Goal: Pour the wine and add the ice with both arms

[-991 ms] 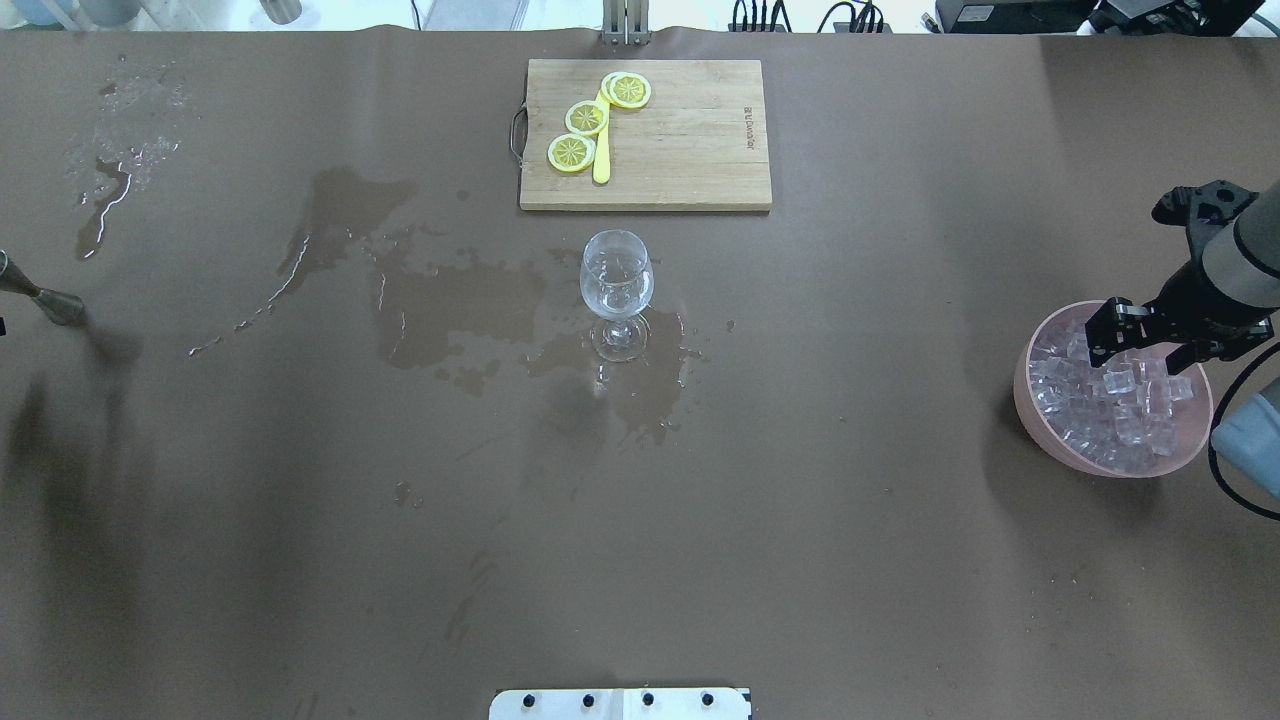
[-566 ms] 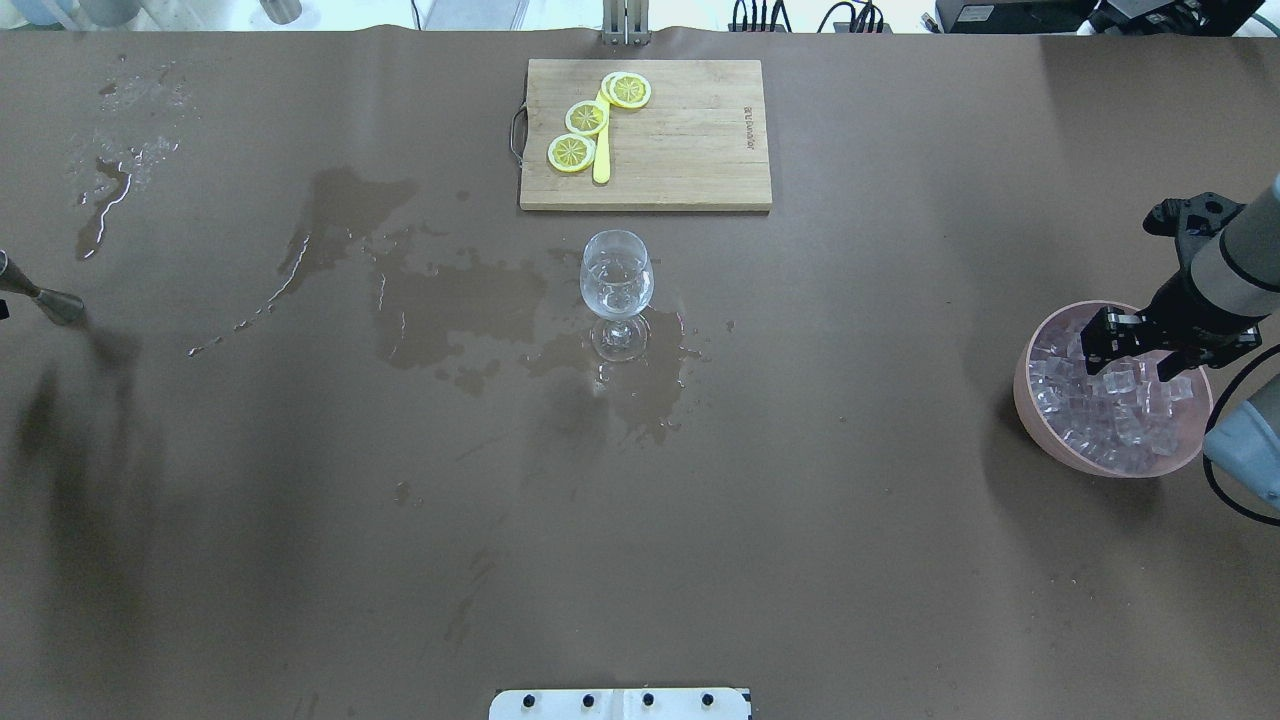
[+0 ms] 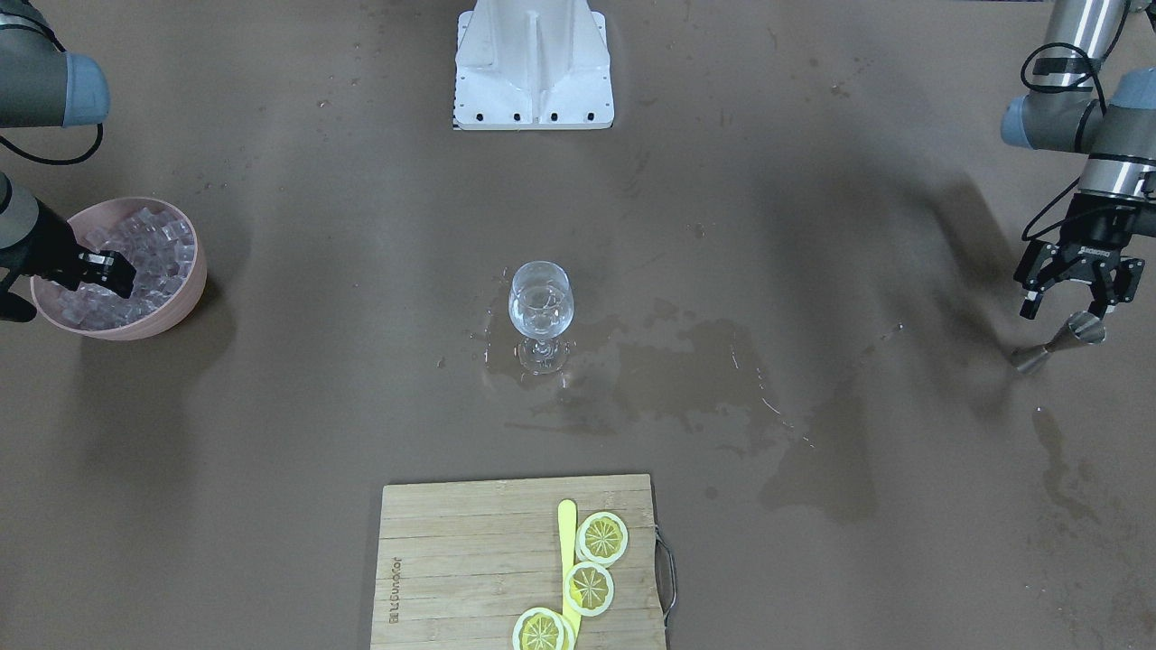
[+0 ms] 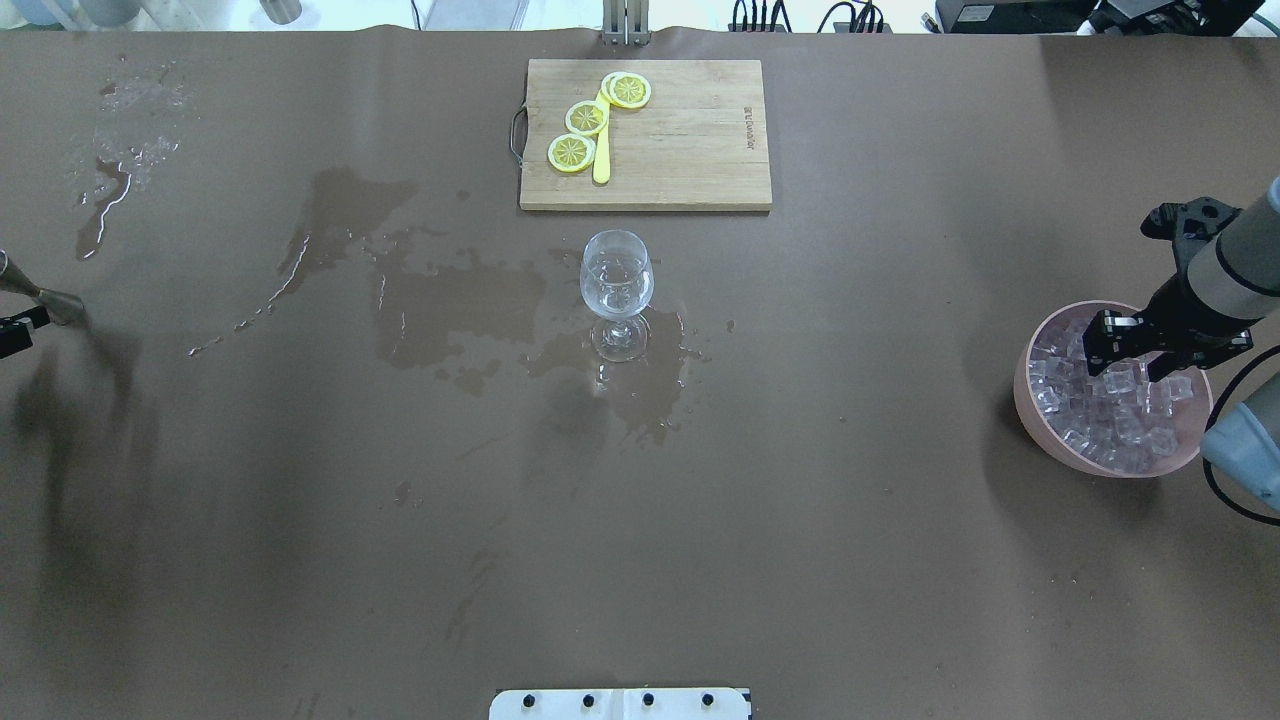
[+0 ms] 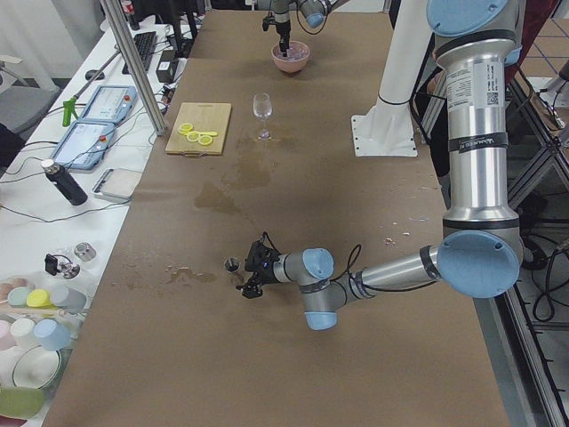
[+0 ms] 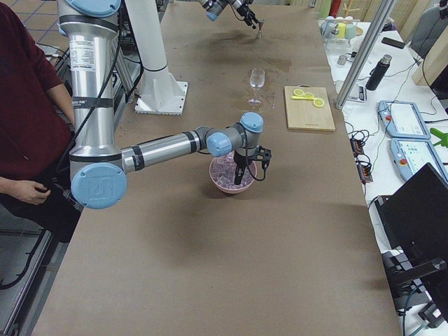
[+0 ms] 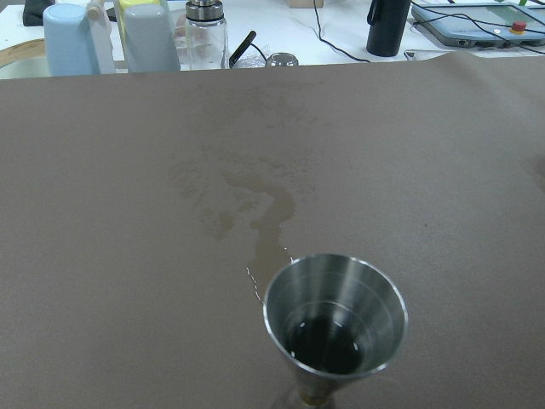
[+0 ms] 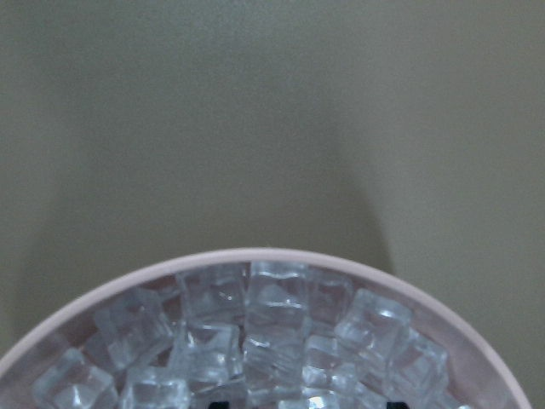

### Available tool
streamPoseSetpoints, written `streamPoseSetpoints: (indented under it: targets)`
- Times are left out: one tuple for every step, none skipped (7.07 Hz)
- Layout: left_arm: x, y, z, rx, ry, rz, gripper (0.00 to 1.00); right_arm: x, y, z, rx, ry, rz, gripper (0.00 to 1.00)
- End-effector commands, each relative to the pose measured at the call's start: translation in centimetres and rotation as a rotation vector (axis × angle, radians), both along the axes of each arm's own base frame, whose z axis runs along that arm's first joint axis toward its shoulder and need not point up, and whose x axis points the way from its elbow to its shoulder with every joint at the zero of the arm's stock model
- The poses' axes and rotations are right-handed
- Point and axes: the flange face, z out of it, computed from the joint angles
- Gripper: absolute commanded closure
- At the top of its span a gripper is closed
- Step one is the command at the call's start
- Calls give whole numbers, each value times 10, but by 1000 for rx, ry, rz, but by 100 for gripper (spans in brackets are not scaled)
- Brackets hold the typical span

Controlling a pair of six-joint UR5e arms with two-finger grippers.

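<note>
A wine glass (image 4: 617,280) (image 3: 540,311) stands at mid-table with a little clear wine in its bowl. At the table's right end a pink bowl (image 4: 1040,420) (image 3: 185,302) holds many ice cubes (image 4: 1110,415) (image 8: 255,341). My right gripper (image 4: 1132,358) (image 3: 101,271) is open, its fingers dipped among the cubes. At the left end a steel jigger (image 3: 1058,341) (image 7: 335,328) (image 4: 48,300) stands with a little liquid inside. My left gripper (image 3: 1068,302) hangs open just beside it, on the near side, fingers apart.
A wooden cutting board (image 4: 690,150) (image 3: 452,569) with lemon slices (image 4: 586,118) and a yellow knife lies beyond the glass. Wet stains (image 4: 460,300) spread left of the glass. The white robot base (image 3: 533,68) is at the near edge. Cups and bottles (image 7: 128,38) stand past the far edge, at the left.
My right gripper has sunk a little lower and further into the ice bowl. At the overhead view's left edge a finger of my left gripper has come into sight beside the jigger.
</note>
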Motion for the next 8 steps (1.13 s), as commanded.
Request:
streamPoseSetpoints:
  targets:
    - [28, -19, -20, 44, 23, -16, 3, -6, 3, -2, -14, -2, 7, 31]
    - [28, -20, -20, 48, 18, -19, 3, -5, 6, 0, -21, 1, 9, 31]
    - [27, -20, -15, 44, 6, -28, 3, -6, 9, 1, -28, 4, 10, 33]
    - [26, -19, -11, 40, -1, -27, 3, -4, 13, -2, -26, 0, 13, 38]
    - [25, -18, -9, 37, -3, -27, 3, 0, 17, 1, -30, 5, 14, 45]
    - [25, -18, -9, 38, -4, -25, 3, 0, 18, 3, -33, 7, 13, 51]
    - [25, -18, -8, 36, -6, -25, 3, -1, 19, 4, -33, 9, 12, 51]
    - [25, -18, -8, 37, -5, -25, 7, -1, 20, 4, -33, 11, 9, 51]
